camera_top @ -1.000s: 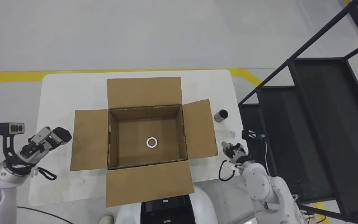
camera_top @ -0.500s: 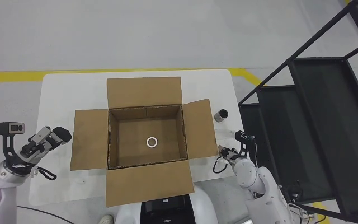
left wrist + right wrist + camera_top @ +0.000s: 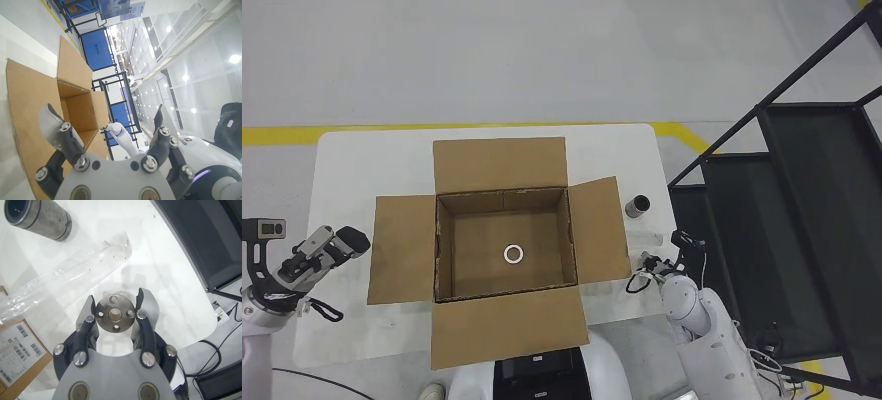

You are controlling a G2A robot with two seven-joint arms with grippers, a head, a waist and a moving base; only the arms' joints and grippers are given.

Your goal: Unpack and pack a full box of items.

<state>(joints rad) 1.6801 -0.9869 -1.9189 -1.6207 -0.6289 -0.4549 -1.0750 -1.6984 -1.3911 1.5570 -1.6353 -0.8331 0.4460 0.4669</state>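
Note:
An open cardboard box (image 3: 402, 250) stands mid-table with its flaps spread, and a small white ring (image 3: 513, 254) lies on its floor. A round metal flange (image 3: 115, 321) with several holes sits between the fingers of my right gripper (image 3: 115, 294), which is shut on it just above the white table. In the top view that right gripper (image 3: 647, 272) is by the table's right edge, beside the box's right flap. My left gripper (image 3: 104, 109) is open and holds nothing, staying left of the box (image 3: 34, 91); the top view shows the left gripper (image 3: 342, 243) there too.
A dark metal cylinder (image 3: 639, 207) lies on the table right of the box, with the same cylinder (image 3: 37, 219) near a crumpled clear plastic bag (image 3: 66, 264). A black metal rack (image 3: 782, 200) stands just past the table's right edge.
The right arm has shifted slightly at the table's right edge, its gripper staying by the box's right flap. The left arm has not moved.

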